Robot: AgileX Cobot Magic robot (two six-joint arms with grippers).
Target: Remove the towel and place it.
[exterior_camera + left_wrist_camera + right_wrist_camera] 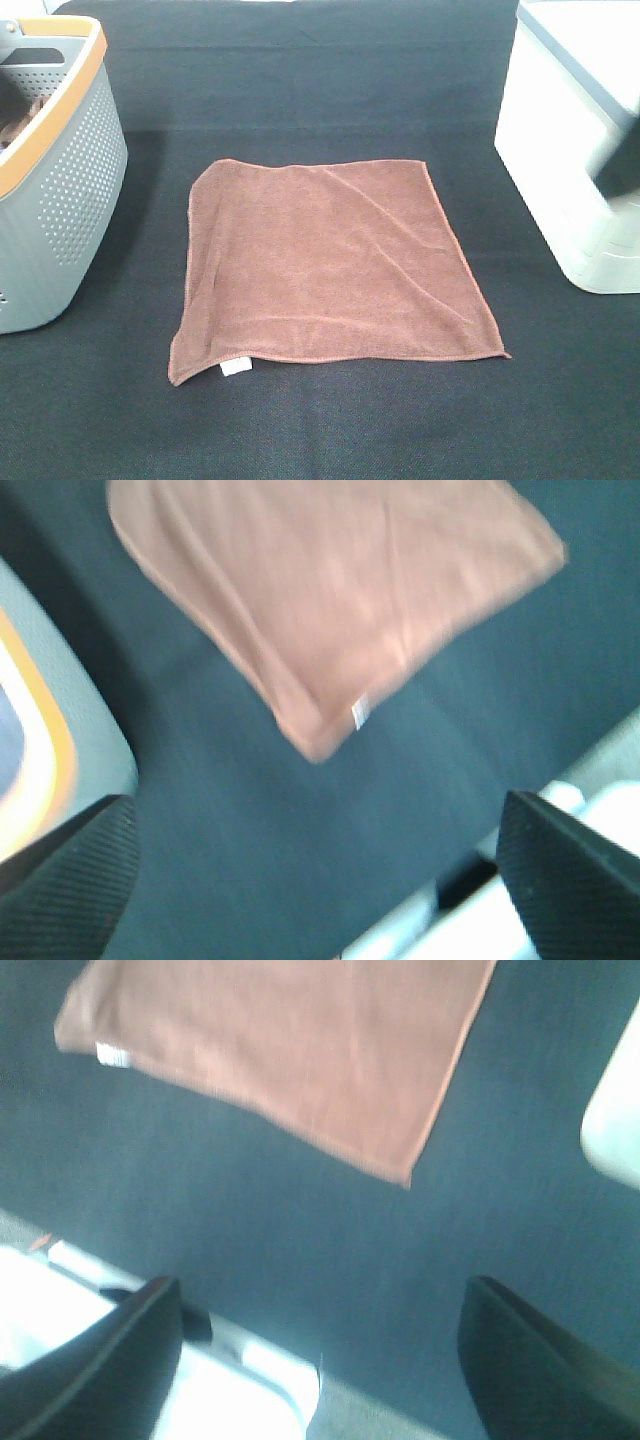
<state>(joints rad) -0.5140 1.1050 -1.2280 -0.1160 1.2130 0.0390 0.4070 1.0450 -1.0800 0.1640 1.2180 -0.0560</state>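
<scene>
The reddish-brown towel (325, 265) lies spread flat on the black table cloth, mid-table, with its small white tag (233, 367) at the near left corner. It also shows in the left wrist view (330, 590) and the right wrist view (290, 1045). Only a blurred part of each gripper shows at the edges of the exterior view. My left gripper (315, 890) is open and empty, held well above the table beside the towel's tag corner. My right gripper (320, 1360) is open and empty, also high, off the towel's near edge.
A grey perforated basket (75, 190) with an orange rim stands at the left, with a dark bunched cloth (22, 112) inside. A white box-like appliance (575, 150) stands at the right. Black table cloth (330, 430) surrounds the towel.
</scene>
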